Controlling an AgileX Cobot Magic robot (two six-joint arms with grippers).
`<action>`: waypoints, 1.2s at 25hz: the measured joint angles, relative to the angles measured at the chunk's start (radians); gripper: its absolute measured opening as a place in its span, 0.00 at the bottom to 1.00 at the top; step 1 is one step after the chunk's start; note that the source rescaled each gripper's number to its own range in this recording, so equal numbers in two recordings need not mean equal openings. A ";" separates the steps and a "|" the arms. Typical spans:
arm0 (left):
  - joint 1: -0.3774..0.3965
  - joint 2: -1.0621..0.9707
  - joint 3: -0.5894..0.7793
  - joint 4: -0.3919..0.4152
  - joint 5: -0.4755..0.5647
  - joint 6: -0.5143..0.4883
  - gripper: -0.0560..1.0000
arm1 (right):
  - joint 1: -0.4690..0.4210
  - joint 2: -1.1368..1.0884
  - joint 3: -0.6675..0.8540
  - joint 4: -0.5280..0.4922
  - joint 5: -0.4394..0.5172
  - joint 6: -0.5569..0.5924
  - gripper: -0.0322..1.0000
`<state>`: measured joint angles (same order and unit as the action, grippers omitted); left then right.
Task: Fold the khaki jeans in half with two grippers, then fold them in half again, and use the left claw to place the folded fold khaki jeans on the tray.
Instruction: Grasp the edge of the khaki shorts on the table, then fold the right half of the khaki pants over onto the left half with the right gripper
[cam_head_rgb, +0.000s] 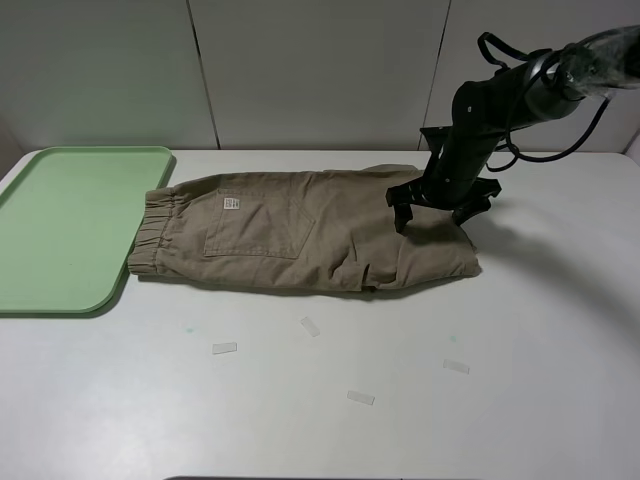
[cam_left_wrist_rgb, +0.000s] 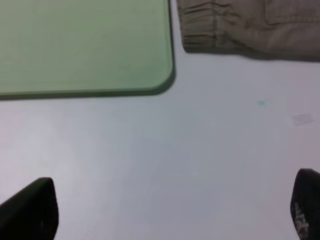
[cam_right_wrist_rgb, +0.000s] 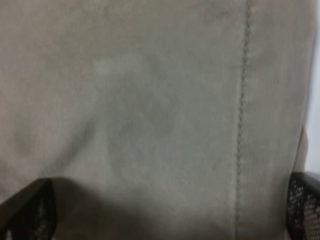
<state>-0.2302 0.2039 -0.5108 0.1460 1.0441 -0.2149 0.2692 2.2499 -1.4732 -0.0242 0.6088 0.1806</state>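
Observation:
The khaki jeans (cam_head_rgb: 300, 230) lie flat on the white table, folded along their length, with the elastic waistband at the left touching the tray's right edge. The pale-green tray (cam_head_rgb: 70, 225) sits at the far left. My right gripper (cam_head_rgb: 435, 215) is open, hanging just over the right end of the jeans. The right wrist view shows khaki cloth (cam_right_wrist_rgb: 160, 100) filling the frame between the wide-apart fingertips of that gripper (cam_right_wrist_rgb: 165, 215). My left gripper (cam_left_wrist_rgb: 170, 210) is open and empty above bare table, near the tray's corner (cam_left_wrist_rgb: 85, 45) and the waistband (cam_left_wrist_rgb: 215, 30). The left arm is out of the exterior view.
Several small clear tape strips (cam_head_rgb: 225, 348) lie on the table in front of the jeans. A tiny green mark (cam_left_wrist_rgb: 261, 103) is on the table. A white panelled wall (cam_head_rgb: 320, 70) runs behind the table.

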 joint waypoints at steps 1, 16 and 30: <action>0.000 0.000 0.001 -0.008 0.001 0.015 0.92 | 0.001 0.002 -0.002 -0.001 0.001 0.000 1.00; 0.000 0.000 0.014 -0.064 0.014 0.073 0.90 | 0.003 0.014 -0.009 -0.005 0.002 0.000 0.97; 0.048 -0.202 0.014 -0.063 0.016 0.074 0.90 | 0.003 0.025 -0.015 0.024 -0.042 -0.001 0.07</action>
<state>-0.1818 0.0020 -0.4971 0.0829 1.0596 -0.1407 0.2719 2.2747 -1.4883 0.0000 0.5673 0.1798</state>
